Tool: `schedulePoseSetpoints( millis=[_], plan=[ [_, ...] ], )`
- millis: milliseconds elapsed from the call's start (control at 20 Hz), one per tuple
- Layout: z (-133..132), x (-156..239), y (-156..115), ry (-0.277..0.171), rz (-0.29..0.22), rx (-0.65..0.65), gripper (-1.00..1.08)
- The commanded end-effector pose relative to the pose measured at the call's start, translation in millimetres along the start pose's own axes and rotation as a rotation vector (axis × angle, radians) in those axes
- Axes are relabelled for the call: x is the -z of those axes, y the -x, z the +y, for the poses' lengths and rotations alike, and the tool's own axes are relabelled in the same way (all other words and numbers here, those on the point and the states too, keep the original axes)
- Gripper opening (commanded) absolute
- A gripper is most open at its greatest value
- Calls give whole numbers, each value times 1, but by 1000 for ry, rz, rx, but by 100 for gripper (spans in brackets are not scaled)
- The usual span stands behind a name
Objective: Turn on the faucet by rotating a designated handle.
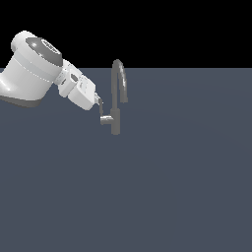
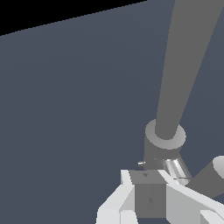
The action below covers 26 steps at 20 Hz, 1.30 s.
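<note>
One handle (image 1: 104, 118) just under gripper (image 1: 100, 104), beside faucet (image 1: 117, 96) post

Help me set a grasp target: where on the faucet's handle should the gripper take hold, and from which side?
Probably the handle at its free end, farthest from the faucet post for the most leverage. Come from the exterior view's left, where the gripper already is; the post blocks the other side.

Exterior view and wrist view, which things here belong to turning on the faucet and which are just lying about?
Part of the job:
- faucet, grey with an arched spout
- handle, the short lever off the post's side
- gripper, its fingers right at the lever

Just there:
- grey floor, nothing else lies on it in view
</note>
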<state>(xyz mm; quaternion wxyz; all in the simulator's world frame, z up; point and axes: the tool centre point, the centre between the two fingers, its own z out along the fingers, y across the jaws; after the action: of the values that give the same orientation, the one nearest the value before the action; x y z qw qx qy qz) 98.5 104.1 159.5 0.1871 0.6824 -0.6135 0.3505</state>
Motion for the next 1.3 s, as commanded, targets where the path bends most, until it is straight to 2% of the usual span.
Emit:
schedulePoseSetpoints(
  millis=[0, 650, 750, 1250],
  plan=[
    [6, 2, -2, -1, 0, 0, -100],
    [40, 10, -14, -1, -1, 0, -100],
    [36, 8, -7, -5, -4, 9, -100],
    [68, 3, -7, -3, -2, 4, -100]
  ],
)
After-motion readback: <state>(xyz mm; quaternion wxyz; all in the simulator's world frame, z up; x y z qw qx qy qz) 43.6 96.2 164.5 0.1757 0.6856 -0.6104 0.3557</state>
